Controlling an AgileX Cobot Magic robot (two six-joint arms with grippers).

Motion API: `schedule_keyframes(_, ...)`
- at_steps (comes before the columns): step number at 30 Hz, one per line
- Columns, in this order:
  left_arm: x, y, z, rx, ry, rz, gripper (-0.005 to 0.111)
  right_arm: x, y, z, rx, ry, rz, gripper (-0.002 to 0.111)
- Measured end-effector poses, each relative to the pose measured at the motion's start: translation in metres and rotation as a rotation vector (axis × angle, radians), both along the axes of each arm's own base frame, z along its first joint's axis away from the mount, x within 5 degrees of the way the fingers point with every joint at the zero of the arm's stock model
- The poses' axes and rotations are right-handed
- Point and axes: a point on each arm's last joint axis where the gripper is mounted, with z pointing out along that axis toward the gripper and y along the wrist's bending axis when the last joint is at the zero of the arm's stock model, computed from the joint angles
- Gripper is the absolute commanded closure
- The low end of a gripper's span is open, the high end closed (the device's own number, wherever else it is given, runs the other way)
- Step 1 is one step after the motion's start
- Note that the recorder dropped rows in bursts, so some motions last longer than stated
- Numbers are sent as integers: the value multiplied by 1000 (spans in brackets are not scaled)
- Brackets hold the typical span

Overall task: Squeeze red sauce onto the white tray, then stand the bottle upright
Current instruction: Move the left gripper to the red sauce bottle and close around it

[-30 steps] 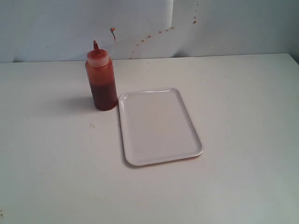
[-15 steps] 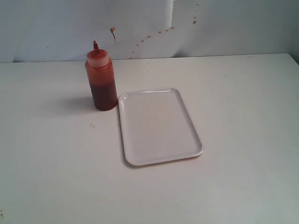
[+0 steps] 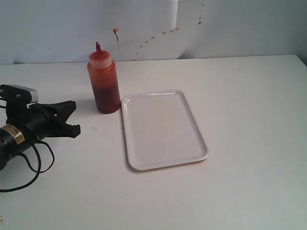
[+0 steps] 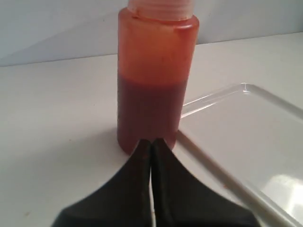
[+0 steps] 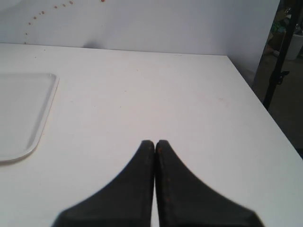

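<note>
The bottle (image 3: pixel 103 81) stands upright on the white table, just left of the white tray's (image 3: pixel 163 129) far corner. The red sauce (image 3: pixel 106 98) fills its lower half, under a pale ribbed cap and a red-stained nozzle. The tray lies flat and shows only white. My left gripper (image 3: pixel 75 116) hovers low, left of the bottle and apart from it. In the left wrist view its black fingers (image 4: pixel 142 179) are pressed together at the tips (image 4: pixel 151 142), holding nothing, with the bottle (image 4: pixel 154 75) straight ahead. My right gripper (image 5: pixel 155 142) is shut and empty over bare table, right of the tray (image 5: pixel 21 109); the exterior view does not show it.
Reddish-brown specks (image 3: pixel 163 32) dot the pale back wall. A black cable (image 3: pixel 36 163) loops under the left arm on the table. The table's right edge (image 5: pixel 265 113) drops off to a dark floor with a stand.
The left arm has come into the exterior view from the left edge and now points at the bottle. Bottle and tray have not moved.
</note>
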Motion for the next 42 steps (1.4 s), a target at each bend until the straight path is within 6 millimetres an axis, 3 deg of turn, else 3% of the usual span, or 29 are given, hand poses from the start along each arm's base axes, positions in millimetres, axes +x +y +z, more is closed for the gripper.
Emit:
schedule_keyframes(8, 35, -3, -31, 151, -46, -48, 105, 0, 0, 0, 0, 0, 0, 108)
schedule_keyframes(21, 34, -3, -38, 156, -27, -51, 105, 0, 0, 0, 0, 0, 0, 108)
schedule_keyframes(23, 34, -3, -38, 156, -27, -51, 96, 0, 0, 0, 0, 0, 0, 108)
schedule_keyframes(25, 34, -3, -38, 156, -27, -51, 80, 0, 0, 0, 0, 0, 0, 108)
schedule_keyframes(30, 33, -5, -38, 162, -30, -83, 4, 0, 0, 0, 0, 0, 0, 108)
schedule_keyframes(42, 32, -11, -30, 107, -117, -135, 3, 0, 0, 0, 0, 0, 0, 108)
